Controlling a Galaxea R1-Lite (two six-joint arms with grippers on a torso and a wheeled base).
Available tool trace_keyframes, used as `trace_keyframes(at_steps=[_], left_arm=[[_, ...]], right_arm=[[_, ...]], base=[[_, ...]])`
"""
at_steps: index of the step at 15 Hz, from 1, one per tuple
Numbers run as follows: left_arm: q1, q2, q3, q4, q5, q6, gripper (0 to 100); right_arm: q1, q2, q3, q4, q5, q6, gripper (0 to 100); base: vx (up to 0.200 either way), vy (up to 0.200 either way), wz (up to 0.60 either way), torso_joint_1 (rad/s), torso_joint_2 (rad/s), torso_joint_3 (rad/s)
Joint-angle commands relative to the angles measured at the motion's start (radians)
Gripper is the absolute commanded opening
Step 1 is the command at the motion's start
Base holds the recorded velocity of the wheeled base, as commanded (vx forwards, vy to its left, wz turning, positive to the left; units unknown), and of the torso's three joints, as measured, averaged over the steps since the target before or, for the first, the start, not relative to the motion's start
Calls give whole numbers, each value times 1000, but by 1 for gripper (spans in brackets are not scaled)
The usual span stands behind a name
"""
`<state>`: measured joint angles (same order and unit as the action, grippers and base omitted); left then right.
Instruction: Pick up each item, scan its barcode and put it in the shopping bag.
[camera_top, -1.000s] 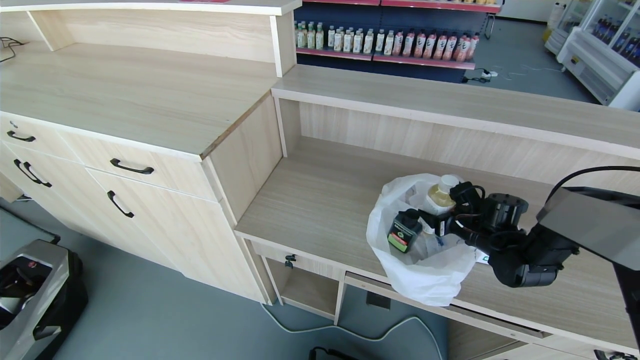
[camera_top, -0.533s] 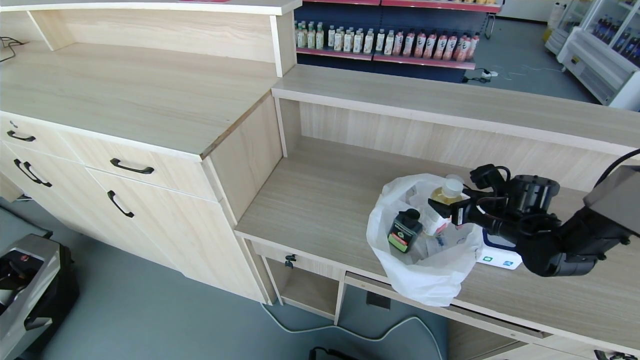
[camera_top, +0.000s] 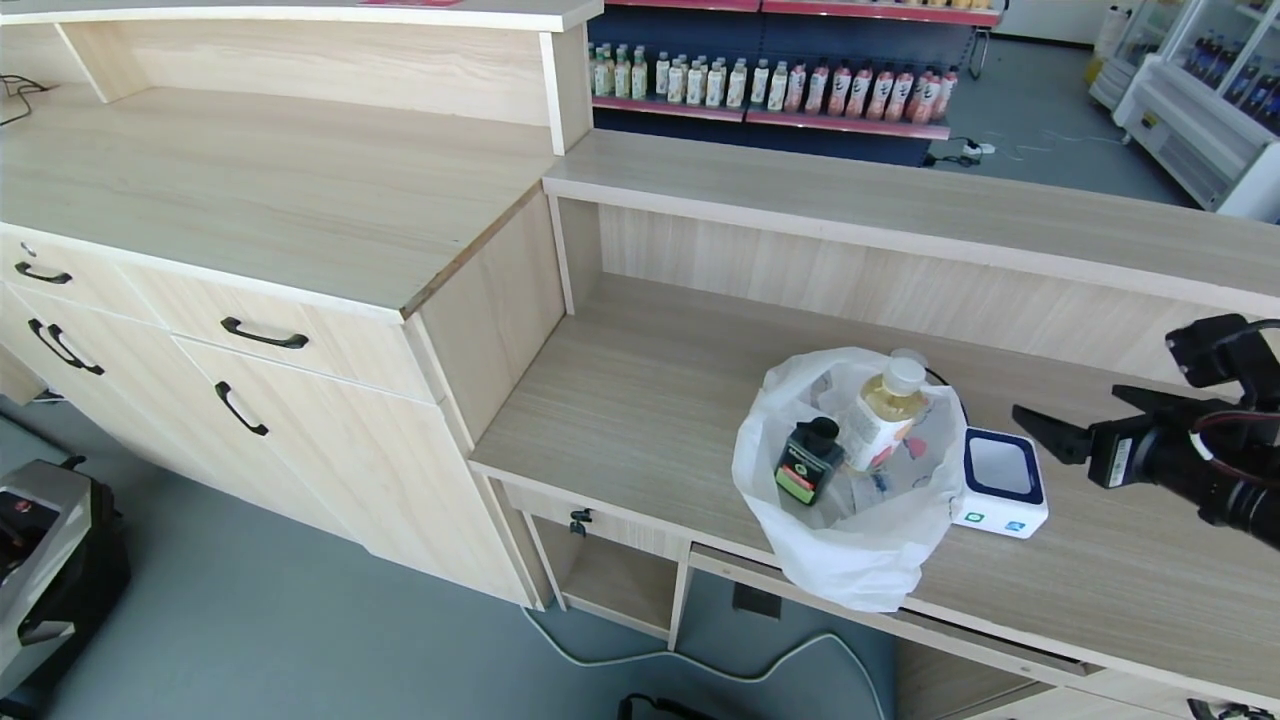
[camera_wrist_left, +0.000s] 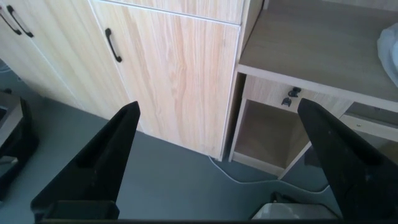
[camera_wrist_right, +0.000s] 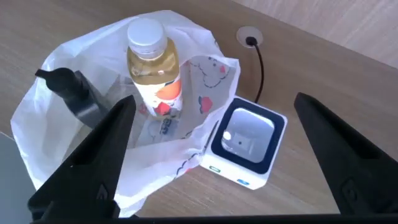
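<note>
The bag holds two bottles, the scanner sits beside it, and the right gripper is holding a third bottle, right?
No: the head view shows the right gripper open and empty. The bag does hold a pale bottle and a black bottle, and the scanner sits beside it.

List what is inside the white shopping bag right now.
Inside the shopping bag are a yellow drink bottle with a white cap and a dark bottle with a black cap. Their bases, and anything lying under them, are covered by the bag's crumpled plastic.
</note>
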<state>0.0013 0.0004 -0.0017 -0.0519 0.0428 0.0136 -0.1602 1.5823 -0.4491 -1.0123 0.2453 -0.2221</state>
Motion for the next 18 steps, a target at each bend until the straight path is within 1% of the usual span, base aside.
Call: trace_keyframes(at_steps=[1,5,8,9,10,11,12,15,16,18], left_arm=[[0,0,0,0,0,0,100],[0,0,0,0,0,0,100],[0,0,0,0,0,0,100],[0,0,0,0,0,0,100],[0,0,0,0,0,0,100],[0,0,0,0,0,0,100],[0,0,0,0,0,0,100],[0,0,0,0,0,0,100],[0,0,0,0,0,0,100],[0,0,0,0,0,0,100]], right_arm=[[-48,-197,27,24,-21,-29,100],[-51,-315,17,37,-27,-31,100],[-51,-346,29,58,-26,-23,100],[-74,-355,76,51,-37,30,100],[-82,-387,124,61,-77,33,100],[-78,-427,178,77,-139,38,100],[-76,-499,224,124,-164,44,100],[-76,-670,256,259,-175,58,100],[-74,-720,302,259,-184,35,100],[-73,-812,423,219,-192,-88,100]], base=[[0,0,-600,-2,2,7],[0,0,-600,2,2,5],[0,0,0,0,0,0],[0,0,0,0,0,0],[0,0,0,0,0,0],[0,0,0,0,0,0],[0,0,0,0,0,0],[0,0,0,0,0,0],[0,0,0,0,0,0],[0,0,0,0,0,0]])
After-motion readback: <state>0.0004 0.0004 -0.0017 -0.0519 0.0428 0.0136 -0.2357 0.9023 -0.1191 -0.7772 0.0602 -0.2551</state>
